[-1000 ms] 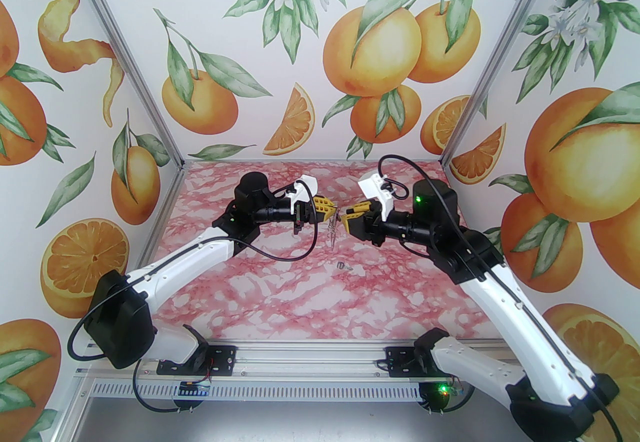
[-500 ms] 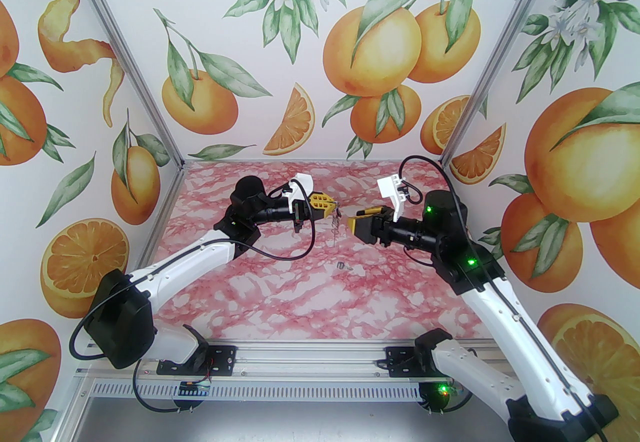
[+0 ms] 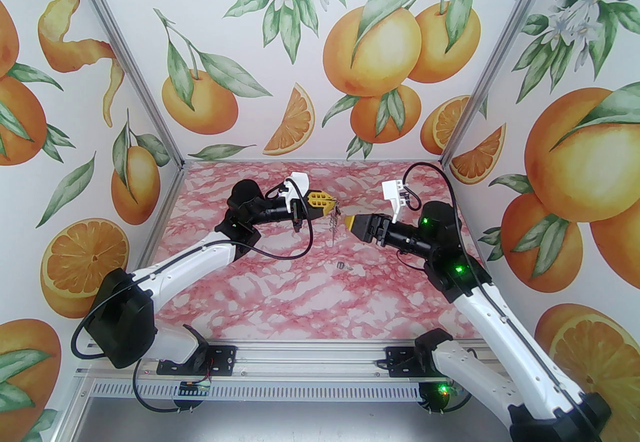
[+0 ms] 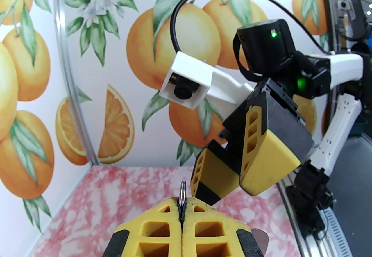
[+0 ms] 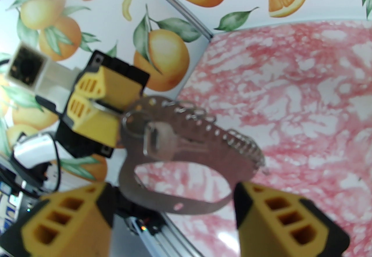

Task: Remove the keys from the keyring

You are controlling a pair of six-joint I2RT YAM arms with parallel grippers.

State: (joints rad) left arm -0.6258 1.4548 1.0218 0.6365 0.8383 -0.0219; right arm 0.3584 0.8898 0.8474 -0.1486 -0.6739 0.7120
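Observation:
My left gripper (image 3: 327, 205) is shut on one end of the keyring (image 3: 334, 226), a dark grey oblong loop that hangs below it over the table. In the left wrist view a small ring (image 4: 182, 192) sticks up between the shut left gripper (image 4: 182, 212). The right wrist view shows the keyring (image 5: 203, 205) with its row of small rings and one silvery key (image 5: 162, 141) lying against it. My right gripper (image 5: 171, 189) is open, its fingers on either side of the loop's lower band without touching it. A loose key (image 3: 343, 266) lies on the table.
The pink marbled table (image 3: 280, 300) is walled by orange-print panels at the back and both sides. Both arms meet near the middle rear of the table, with the right gripper (image 4: 228, 189) facing the left one closely.
The right gripper drew back from the keyring, rolled and lowered, then edged in again toward it with its fingers open. The left gripper shifted slightly left, still holding the keyring.

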